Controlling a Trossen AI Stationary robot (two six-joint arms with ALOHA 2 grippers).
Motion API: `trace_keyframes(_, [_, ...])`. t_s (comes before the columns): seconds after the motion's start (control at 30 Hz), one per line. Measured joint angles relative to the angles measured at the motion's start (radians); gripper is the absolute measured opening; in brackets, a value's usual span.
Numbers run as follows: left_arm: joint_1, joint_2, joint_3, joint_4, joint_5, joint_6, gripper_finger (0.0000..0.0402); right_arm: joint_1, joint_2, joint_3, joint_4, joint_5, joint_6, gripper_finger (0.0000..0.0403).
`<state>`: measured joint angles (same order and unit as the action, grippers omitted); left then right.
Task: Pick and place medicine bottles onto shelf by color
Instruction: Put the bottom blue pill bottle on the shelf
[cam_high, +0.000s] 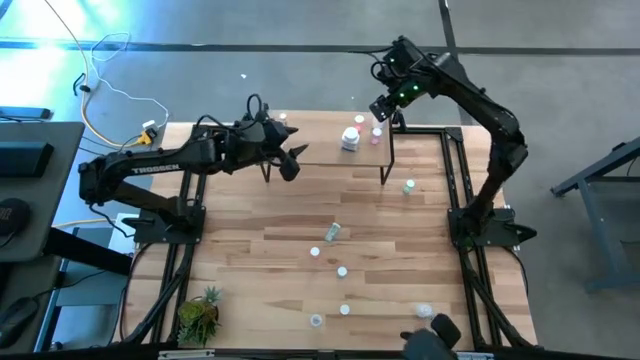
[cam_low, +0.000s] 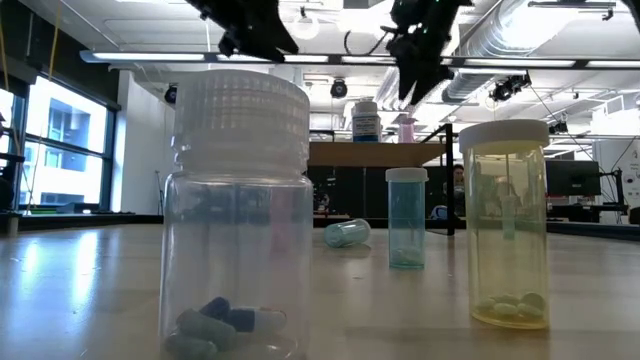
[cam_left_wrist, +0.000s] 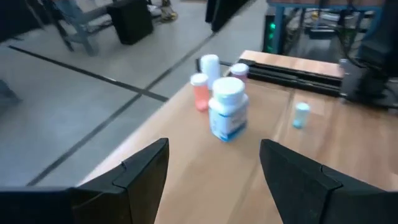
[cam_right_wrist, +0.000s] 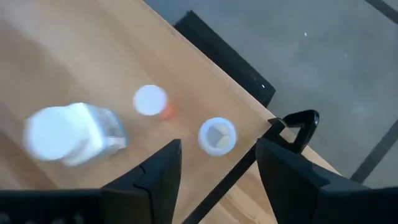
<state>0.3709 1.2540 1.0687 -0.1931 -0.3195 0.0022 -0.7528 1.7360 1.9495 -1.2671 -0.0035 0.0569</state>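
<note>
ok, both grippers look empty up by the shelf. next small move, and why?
Probably lift the right gripper clear of the shelf and swing it toward the loose bottle on the table beside it. Its jaws are open and empty above the bottles already placed, so the drop looks done. The left gripper is open too, over the shelf's other end.

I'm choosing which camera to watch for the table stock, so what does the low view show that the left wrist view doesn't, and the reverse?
Only the low view shows the nearby stock: a clear bottle holding blue capsules, a yellow vial, an upright blue vial and a tipped vial. Only the left wrist view shows both pink vials and a pale blue vial. Both show the shelf and its white bottle.
</note>
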Motion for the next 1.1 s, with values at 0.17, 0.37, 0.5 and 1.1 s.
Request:
trace_keyframes(0.17, [-0.003, -0.052, 0.000, -0.099, 0.131, -0.067, 0.0243, 0.055, -0.060, 0.000, -0.007, -0.005, 0.045, 0.0197])
trace_keyframes(0.37, [-0.023, -0.123, 0.000, -0.203, 0.215, -0.078, 0.0243, 0.162, -0.108, 0.000, -0.020, -0.005, 0.112, 0.0197])
trace_keyframes(0.5, [-0.051, -0.180, 0.000, -0.255, 0.230, -0.082, 0.0243, 0.250, -0.114, 0.000, -0.039, -0.005, 0.181, 0.0197])
trace_keyframes(1.1, [-0.298, -0.228, -0.009, -0.448, 0.226, -0.153, 0.0243, 0.674, -0.081, 0.000, -0.122, 0.082, 0.388, 0.0197])
